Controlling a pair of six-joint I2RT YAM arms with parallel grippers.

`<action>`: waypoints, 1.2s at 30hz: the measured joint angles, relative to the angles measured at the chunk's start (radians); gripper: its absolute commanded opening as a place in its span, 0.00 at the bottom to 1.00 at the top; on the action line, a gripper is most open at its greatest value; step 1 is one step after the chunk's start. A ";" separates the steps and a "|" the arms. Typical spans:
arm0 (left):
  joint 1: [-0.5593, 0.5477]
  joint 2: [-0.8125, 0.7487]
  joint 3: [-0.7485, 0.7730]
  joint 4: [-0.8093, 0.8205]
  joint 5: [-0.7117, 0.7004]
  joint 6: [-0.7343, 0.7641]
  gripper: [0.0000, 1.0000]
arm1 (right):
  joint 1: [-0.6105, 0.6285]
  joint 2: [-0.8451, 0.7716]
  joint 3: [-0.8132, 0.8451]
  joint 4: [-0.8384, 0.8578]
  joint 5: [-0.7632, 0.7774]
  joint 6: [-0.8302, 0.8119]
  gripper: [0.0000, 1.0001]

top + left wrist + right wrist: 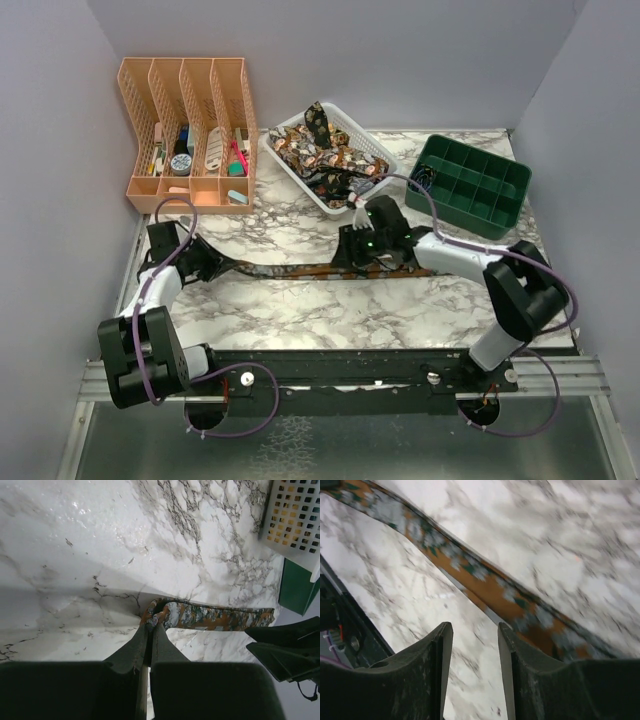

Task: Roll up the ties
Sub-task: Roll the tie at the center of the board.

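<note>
One patterned tie (300, 268) lies stretched across the marble table between my two grippers. My left gripper (207, 258) is shut on the tie's left end; in the left wrist view the fingers (150, 625) pinch the folded tip of the tie (215, 617). My right gripper (362, 262) is open just over the tie's middle part; in the right wrist view its fingers (475, 630) stand apart above bare marble, with the tie (485, 582) running diagonally just beyond them. More patterned ties (315, 150) are heaped in a white basket (382, 160).
A peach desk organiser (190, 135) with small items stands at the back left. A green compartment tray (470, 185) stands at the back right. The white basket sits at the back middle, close behind the right gripper. A black rail (340, 365) runs along the near edge.
</note>
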 measured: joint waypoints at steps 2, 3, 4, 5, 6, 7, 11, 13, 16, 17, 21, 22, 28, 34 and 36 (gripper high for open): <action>-0.005 -0.006 -0.001 -0.003 -0.013 -0.005 0.00 | 0.040 0.062 0.060 0.039 -0.014 0.006 0.39; -0.005 -0.006 0.003 -0.010 -0.023 -0.005 0.00 | 0.060 0.098 0.096 0.059 -0.019 0.014 0.36; -0.005 -0.006 0.011 -0.019 -0.031 -0.003 0.00 | 0.078 0.132 0.134 0.076 -0.019 0.023 0.34; -0.005 -0.005 0.020 -0.025 -0.039 -0.001 0.00 | 0.095 0.169 0.174 0.088 -0.017 0.036 0.33; -0.005 -0.004 0.031 -0.031 -0.045 0.003 0.00 | 0.116 0.210 0.222 0.098 -0.013 0.054 0.31; -0.005 -0.003 0.045 -0.038 -0.053 0.011 0.00 | 0.139 0.254 0.272 0.108 -0.010 0.074 0.27; -0.005 0.007 0.120 -0.073 -0.082 0.063 0.00 | 0.229 0.412 0.427 0.161 0.000 0.153 0.24; -0.005 0.014 0.142 -0.081 -0.092 0.085 0.00 | 0.271 0.482 0.496 0.157 0.018 0.179 0.23; -0.005 0.026 0.149 -0.088 -0.102 0.110 0.00 | 0.313 0.564 0.582 0.148 0.045 0.198 0.22; -0.005 0.031 0.149 -0.093 -0.103 0.117 0.00 | 0.323 0.581 0.601 0.144 0.049 0.202 0.21; -0.005 0.041 0.149 -0.109 -0.112 0.134 0.00 | 0.329 0.635 0.677 0.121 0.069 0.207 0.21; -0.005 0.043 0.149 -0.110 -0.113 0.137 0.00 | 0.327 0.642 0.688 0.119 0.076 0.209 0.21; -0.005 0.056 0.149 -0.112 -0.119 0.146 0.00 | 0.320 0.685 0.742 0.064 0.113 0.211 0.21; -0.005 0.062 0.149 -0.113 -0.120 0.144 0.07 | 0.320 0.713 0.783 0.024 0.129 0.211 0.21; -0.005 0.068 0.149 -0.113 -0.120 0.145 0.14 | 0.320 0.720 0.800 0.010 0.136 0.211 0.21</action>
